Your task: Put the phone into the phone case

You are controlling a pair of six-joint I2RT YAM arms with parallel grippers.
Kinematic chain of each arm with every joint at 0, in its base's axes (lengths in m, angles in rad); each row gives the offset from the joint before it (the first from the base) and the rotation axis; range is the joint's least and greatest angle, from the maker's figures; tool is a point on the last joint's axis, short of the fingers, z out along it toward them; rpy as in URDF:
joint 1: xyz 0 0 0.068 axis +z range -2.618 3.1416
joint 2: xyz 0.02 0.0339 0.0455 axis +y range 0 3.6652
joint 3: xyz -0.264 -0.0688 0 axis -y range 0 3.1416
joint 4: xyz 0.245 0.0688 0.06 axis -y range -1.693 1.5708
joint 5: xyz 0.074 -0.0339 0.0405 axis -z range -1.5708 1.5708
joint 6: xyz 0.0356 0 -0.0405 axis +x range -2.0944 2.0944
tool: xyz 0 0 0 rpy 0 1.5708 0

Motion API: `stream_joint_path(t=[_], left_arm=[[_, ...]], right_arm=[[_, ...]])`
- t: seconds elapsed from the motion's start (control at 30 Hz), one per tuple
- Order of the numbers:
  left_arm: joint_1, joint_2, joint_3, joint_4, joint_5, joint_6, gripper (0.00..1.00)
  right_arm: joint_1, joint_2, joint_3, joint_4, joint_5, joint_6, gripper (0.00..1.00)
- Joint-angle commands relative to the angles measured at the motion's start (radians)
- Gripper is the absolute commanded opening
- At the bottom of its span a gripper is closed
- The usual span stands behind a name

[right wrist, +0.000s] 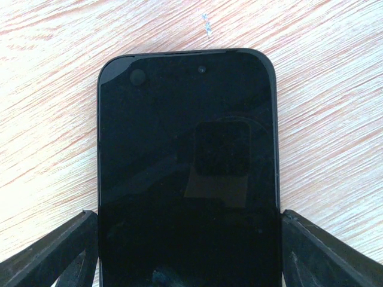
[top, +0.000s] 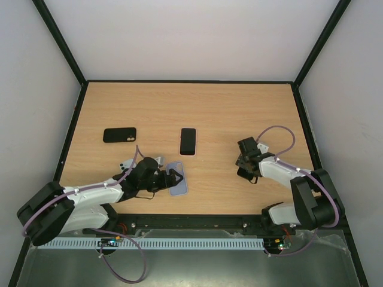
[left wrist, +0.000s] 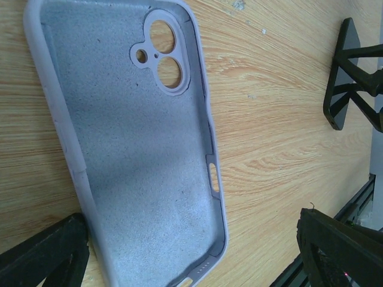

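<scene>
A black phone (right wrist: pixel 188 167) lies screen up on the wooden table. My right gripper (right wrist: pixel 188 251) has a finger against each long side of it; from above, the gripper (top: pixel 246 167) covers most of the phone. The lavender phone case (left wrist: pixel 131 155) lies open side up, its camera cutout at the far end. My left gripper (left wrist: pixel 194 251) is open, with one finger on each side of the case's near end and a gap on the right. From above, the case (top: pixel 178 182) sits partly under the left gripper (top: pixel 167 177).
A second dark phone with a pale rim (top: pixel 188 142) lies mid-table. A black case or phone (top: pixel 119 135) lies to its left. A small white item (top: pixel 125 164) shows beside the left arm. A black truss-shaped piece (left wrist: pixel 353 72) stands at the left wrist view's right edge.
</scene>
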Motion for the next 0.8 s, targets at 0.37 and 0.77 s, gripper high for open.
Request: stream_joint_path(t=[0.37, 0.77], left_arm=[[0.126, -0.175, 0.003, -0.155, -0.021, 0.024, 0.94], [0.324, -0.327, 0.022, -0.323, 0.046, 0.111, 0.94]], right_arm=[[0.051, -0.092, -0.022, 0.019, -0.229, -0.07, 0.7], [0.214, -0.174, 0.038, 0.058, -0.318, -0.013, 0.66]])
